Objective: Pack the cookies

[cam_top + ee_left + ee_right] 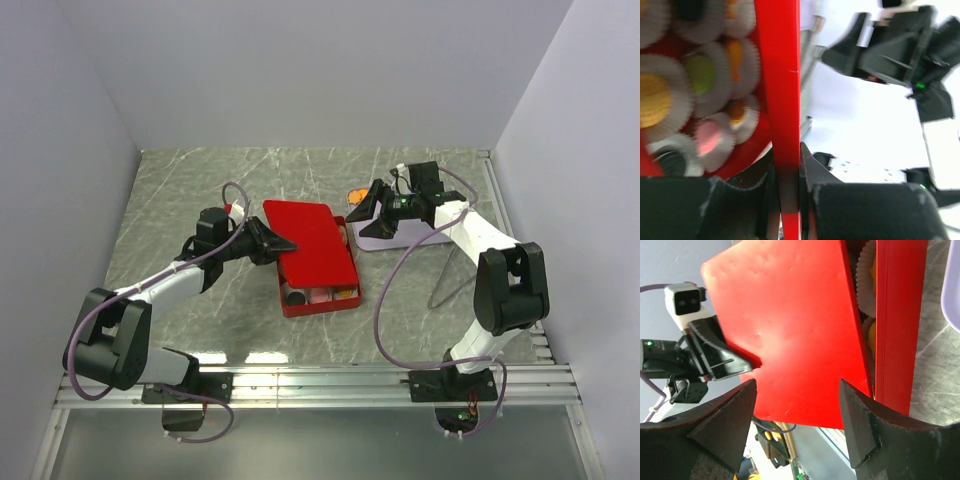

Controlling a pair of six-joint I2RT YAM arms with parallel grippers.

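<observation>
From above, my left pincer [268, 243] is clamped on the left edge of the red lid [315, 238], which hangs tilted over the red box [320, 309]. The cookies [320, 293] lie inside the box, a few showing at its uncovered near end. My right pincer [363, 207] hovers by the box's far right corner, above a pale tray [380, 241]. My left wrist view shows the lid's thin edge pinched between my fingers, with cookies sitting in white paper cups [715, 55] just beside it. My right wrist view shows those jaws standing apart with nothing between them, the lid's broad face ahead and the box wall to its right. I judge the pinch narrow, so the lid could twist or slip. Lowered askew, it could catch the box wall, crush the cups or jolt cookies out. My right pincer, if it closes in, could knock the lid or my other arm. The table [180, 200] is grey-green and marble-patterned, enclosed by plain white walls [300, 70] on three sides, with a metal rail [320, 385] along the near edge.
</observation>
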